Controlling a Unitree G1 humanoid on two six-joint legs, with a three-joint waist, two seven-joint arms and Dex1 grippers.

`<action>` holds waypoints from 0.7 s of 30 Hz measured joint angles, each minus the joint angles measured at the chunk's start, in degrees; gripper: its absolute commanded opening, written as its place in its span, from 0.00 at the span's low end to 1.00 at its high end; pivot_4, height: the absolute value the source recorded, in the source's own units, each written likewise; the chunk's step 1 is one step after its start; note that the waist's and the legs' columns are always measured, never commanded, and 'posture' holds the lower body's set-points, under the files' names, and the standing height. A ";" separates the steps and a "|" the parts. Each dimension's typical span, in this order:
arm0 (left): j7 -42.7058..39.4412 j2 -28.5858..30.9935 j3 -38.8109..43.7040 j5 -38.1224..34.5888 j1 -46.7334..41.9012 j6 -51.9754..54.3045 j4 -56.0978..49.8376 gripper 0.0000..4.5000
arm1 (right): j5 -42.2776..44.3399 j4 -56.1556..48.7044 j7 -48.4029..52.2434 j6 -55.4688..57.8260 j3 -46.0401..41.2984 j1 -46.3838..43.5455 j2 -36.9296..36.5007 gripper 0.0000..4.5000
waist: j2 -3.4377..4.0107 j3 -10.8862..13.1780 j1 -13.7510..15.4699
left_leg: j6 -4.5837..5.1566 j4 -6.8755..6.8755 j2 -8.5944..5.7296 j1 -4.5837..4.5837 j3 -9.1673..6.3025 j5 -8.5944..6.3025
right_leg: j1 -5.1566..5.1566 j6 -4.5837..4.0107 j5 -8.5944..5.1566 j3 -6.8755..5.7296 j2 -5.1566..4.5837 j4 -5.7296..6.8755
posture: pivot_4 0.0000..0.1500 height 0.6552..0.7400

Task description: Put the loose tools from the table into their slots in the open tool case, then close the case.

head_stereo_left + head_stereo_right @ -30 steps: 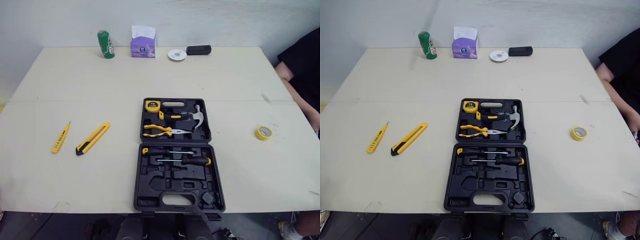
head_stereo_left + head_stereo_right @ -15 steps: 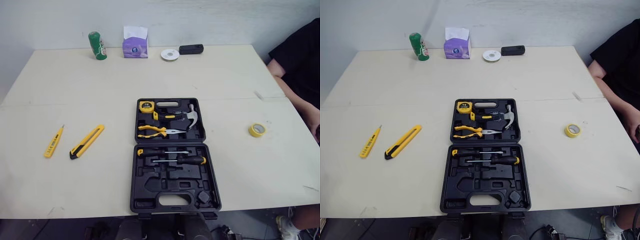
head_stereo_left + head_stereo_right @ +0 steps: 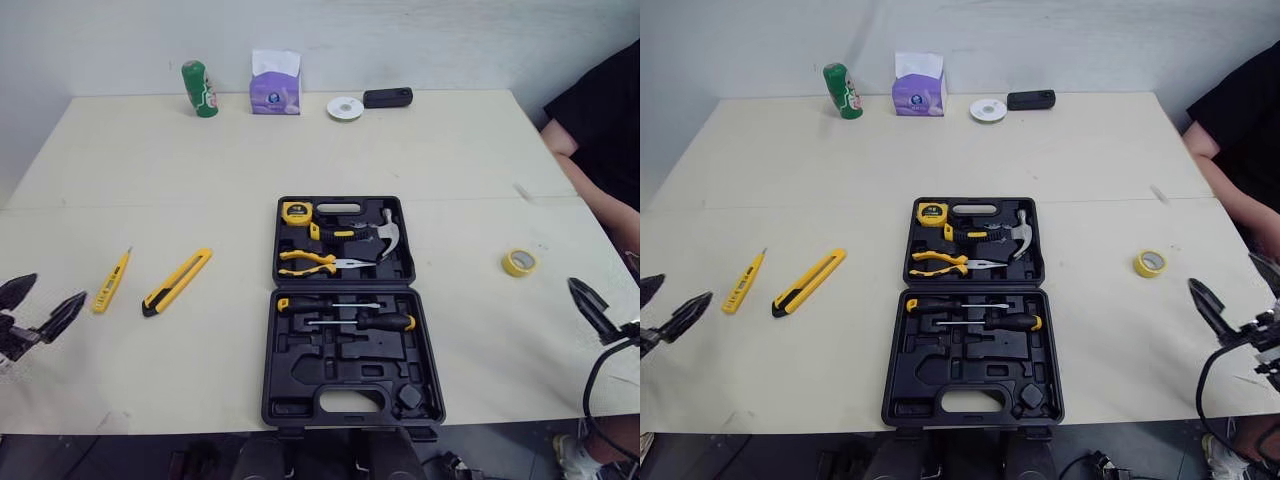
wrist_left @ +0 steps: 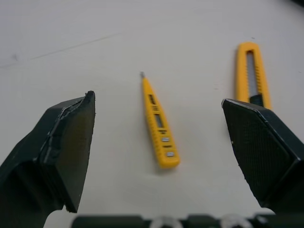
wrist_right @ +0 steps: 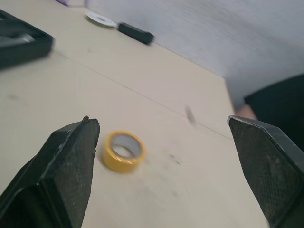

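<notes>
The black tool case (image 3: 350, 310) lies open mid-table; its far half holds a tape measure, pliers and a hammer, its near half two screwdrivers. On the table to its left lie a yellow tester pen (image 3: 111, 280) and a yellow utility knife (image 3: 177, 281). A yellow tape roll (image 3: 521, 262) lies to its right. My left gripper (image 3: 40, 300) hovers open near the table's front left, just short of the tester pen (image 4: 159, 124), with the knife (image 4: 252, 76) beside it. At the front right my right gripper (image 3: 1235, 285) is open, the tape roll (image 5: 123, 151) just beyond its fingers.
Along the far edge stand a green can (image 3: 200, 88), a purple tissue box (image 3: 275, 85), a white disc (image 3: 345, 107) and a black block (image 3: 388, 97). A person in black (image 3: 600, 130) sits at the table's right side, forearm resting near the tape roll.
Both grippers have risen into sight at the front left and front right corners of the table. The camera has shifted slightly; the tools and case lie as before.
</notes>
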 measured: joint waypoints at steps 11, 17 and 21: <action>5.55 3.13 -5.30 -0.23 -7.22 19.77 -5.12 1.00 | 4.78 -22.34 2.97 12.06 8.83 -3.78 1.10 1.00 | -0.04 0.04 0.10 | 0.00 0.02 0.00 -0.01 -0.03 0.10 | -0.05 0.00 0.00 0.00 0.01 0.13 | 1.00 1.00; 16.42 2.49 -7.41 0.43 -12.78 34.70 -5.17 1.00 | 4.68 -28.17 3.81 13.66 15.22 -9.11 2.18 1.00 | -0.15 0.08 0.12 | 0.08 0.02 -0.03 -0.03 -0.03 0.18 | -0.07 0.01 0.01 -0.02 0.01 0.16 | 1.00 1.00; 18.66 2.60 -8.22 1.75 -14.77 37.15 -4.92 1.00 | 4.61 -30.17 3.63 15.57 18.01 -12.66 2.76 1.00 | -0.28 0.07 0.09 | 0.12 0.06 -0.04 -0.04 -0.04 0.22 | -0.06 0.01 0.01 -0.01 0.00 0.16 | 1.00 1.00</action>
